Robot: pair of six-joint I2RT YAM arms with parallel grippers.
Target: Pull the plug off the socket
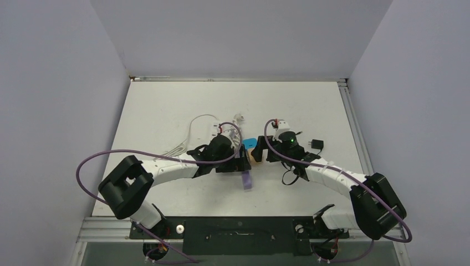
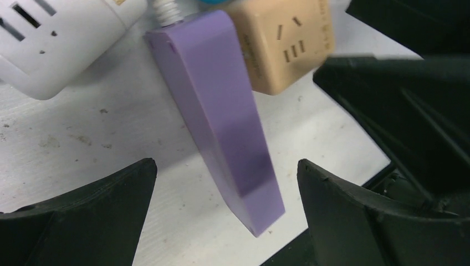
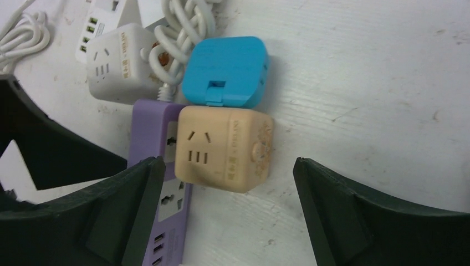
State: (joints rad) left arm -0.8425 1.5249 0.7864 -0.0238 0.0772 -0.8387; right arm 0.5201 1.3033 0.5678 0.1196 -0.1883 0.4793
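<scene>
White cube socket (image 3: 116, 69), small black charger (image 1: 317, 144), table (image 1: 166, 105)

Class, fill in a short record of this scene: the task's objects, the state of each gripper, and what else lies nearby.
socket: purple strip, lying on the table
plug: beige cube, against the strip's side; the join is hidden
left: left gripper open, one finger on each side of the strip
right: right gripper open, one finger on each side of the beige cube
nearby: blue cube next to the beige cube; white cube; white cable
</scene>
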